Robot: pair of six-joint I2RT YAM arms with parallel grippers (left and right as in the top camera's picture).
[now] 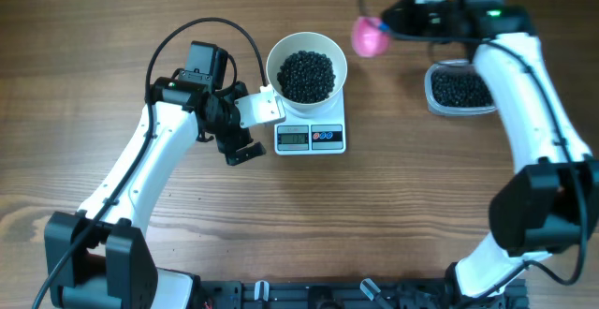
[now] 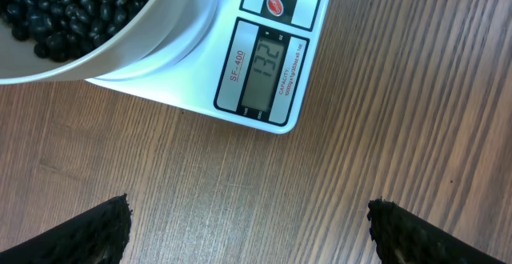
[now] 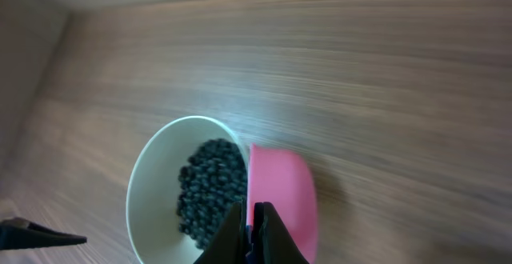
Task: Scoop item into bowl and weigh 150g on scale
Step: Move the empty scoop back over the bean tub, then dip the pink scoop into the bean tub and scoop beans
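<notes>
Beans fill bowl; raised right hand pinches pink scoop, low left hand gapes beside scale.

Bright, even, diffuse light falls from above on the wooden surface, leaving only faint soft shadows under the arms; the white bowl comes out very bright. The left wrist view is sharp, with crisp wood grain, legible digits on the scale and no glare. The right wrist view is soft and smeared: the grain streaks, the beads and pink scoop look fuzzy, the right hand near the lens is out of focus, and the left edge darkens
</notes>
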